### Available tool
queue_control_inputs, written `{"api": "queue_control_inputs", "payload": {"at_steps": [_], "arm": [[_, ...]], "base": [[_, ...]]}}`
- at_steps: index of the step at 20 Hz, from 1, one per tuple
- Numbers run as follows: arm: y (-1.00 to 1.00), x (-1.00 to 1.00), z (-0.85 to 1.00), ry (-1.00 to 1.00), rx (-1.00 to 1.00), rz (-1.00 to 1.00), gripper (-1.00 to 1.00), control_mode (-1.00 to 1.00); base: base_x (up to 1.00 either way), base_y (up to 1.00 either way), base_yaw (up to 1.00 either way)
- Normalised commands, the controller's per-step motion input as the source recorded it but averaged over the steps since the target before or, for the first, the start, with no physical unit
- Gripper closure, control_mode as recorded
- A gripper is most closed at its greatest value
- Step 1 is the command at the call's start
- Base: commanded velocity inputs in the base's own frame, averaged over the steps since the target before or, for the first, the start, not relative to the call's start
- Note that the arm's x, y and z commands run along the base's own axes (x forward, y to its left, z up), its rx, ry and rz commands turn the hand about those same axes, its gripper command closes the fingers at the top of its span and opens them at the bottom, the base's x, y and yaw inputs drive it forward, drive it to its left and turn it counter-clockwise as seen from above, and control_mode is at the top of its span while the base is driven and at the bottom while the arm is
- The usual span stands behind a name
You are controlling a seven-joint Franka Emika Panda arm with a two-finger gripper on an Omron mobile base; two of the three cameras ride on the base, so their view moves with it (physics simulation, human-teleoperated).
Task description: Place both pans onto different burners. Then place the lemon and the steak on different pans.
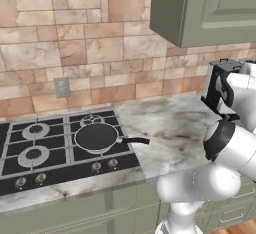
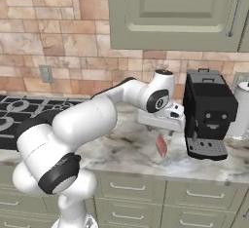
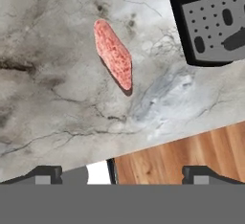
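In the left base view, one black frying pan (image 1: 96, 137) sat on the front-right burner of the cooktop (image 1: 55, 170), its thin handle pointing toward three o'clock over the marble counter (image 1: 170, 128); two bare burners (image 1: 34, 155) lay at its nine o'clock, so at least one pan step looked done, and the second pan and the lemon could not be placed from here. In the right base view, the arm reached across the counter and the gripper (image 2: 168, 130) hung just above the steak (image 2: 162, 146), which lay near the counter's front edge, at eight o'clock from the coffee machine (image 2: 208, 112). The hand view gave a closer look: the steak (image 3: 113, 54) as a slim reddish slab on the marble at eleven o'clock from frame centre, the machine's drip tray (image 3: 216, 24) at two o'clock, and the jaws spread wide and empty. The step in hand was probably fetching the steak; the next move called for centring over the slab, descending and closing.
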Motion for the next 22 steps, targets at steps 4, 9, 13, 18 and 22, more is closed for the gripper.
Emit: {"api": "queue_control_inputs", "payload": {"at_steps": [4,9,13,18,22], "arm": [[0.00,0.00,0.00,0.00,0.00,0.00,-1.00,1.00],[0.00,0.00,0.00,0.00,0.00,0.00,-1.00,1.00],[0.00,0.00,0.00,0.00,0.00,0.00,-1.00,1.00],[0.00,0.00,0.00,0.00,0.00,0.00,-1.00,1.00],[0.00,0.00,0.00,0.00,0.00,0.00,-1.00,1.00]], "base": [[0.21,0.00,-0.06],[0.38,-0.15,0.06],[0.15,-0.31,0.13],[0.00,-0.53,0.11],[0.02,-0.46,0.00]]}}
